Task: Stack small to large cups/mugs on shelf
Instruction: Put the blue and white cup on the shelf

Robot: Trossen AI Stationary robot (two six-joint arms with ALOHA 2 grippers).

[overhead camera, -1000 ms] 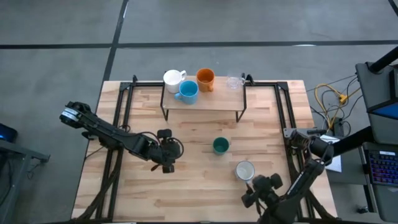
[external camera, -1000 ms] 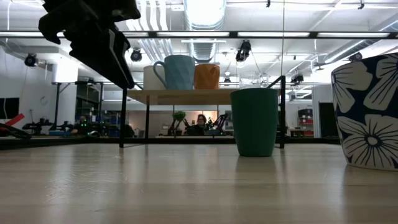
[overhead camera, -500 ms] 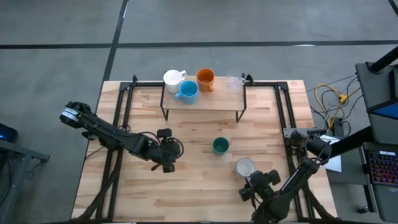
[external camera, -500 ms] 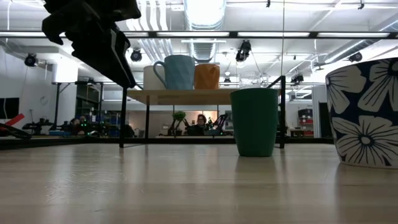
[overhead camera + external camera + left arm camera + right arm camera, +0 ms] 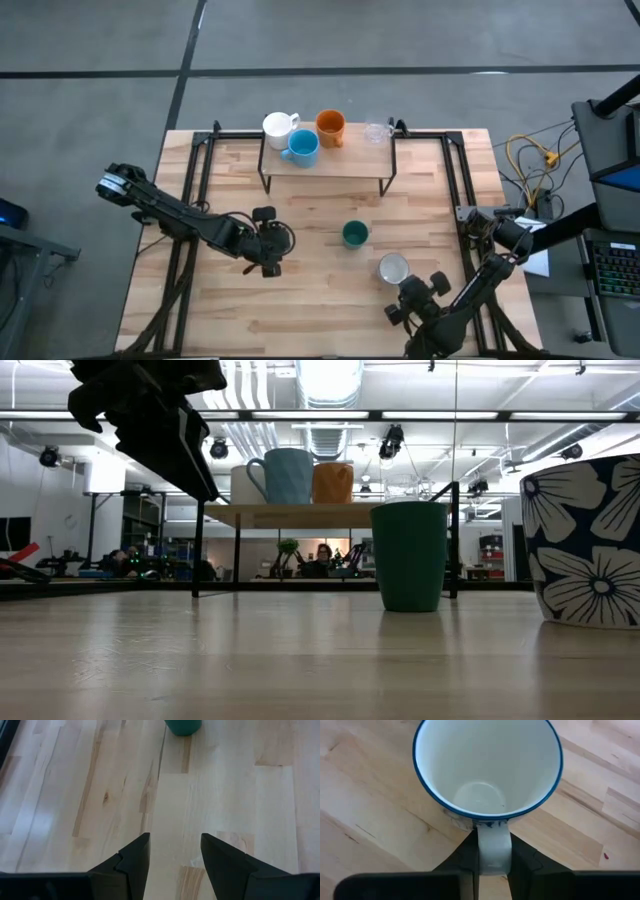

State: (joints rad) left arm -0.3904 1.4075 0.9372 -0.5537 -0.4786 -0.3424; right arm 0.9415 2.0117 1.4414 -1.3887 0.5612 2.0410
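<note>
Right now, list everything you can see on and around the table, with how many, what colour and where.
white mug: one, white, shelf's left end
light blue mug: one, light blue, shelf, beside the white one
orange mug: one, orange, shelf middle
clear glass: one, clear, shelf's right end
shelf: one, light wood, table's far edge
teal cup: one, dark teal, table centre
patterned mug: one, dark blue with white flowers, near right
left gripper: open, over bare table
right gripper: closed on patterned mug's handle

Shelf [image 5: 330, 168] at the counter's [image 5: 300, 310] far edge carrying three mugs [image 5: 303, 147] and a glass [image 5: 376, 131], cup [image 5: 354, 234] in front of it mid-counter, patterned mug [image 5: 392, 268] nearer the front right.
</note>
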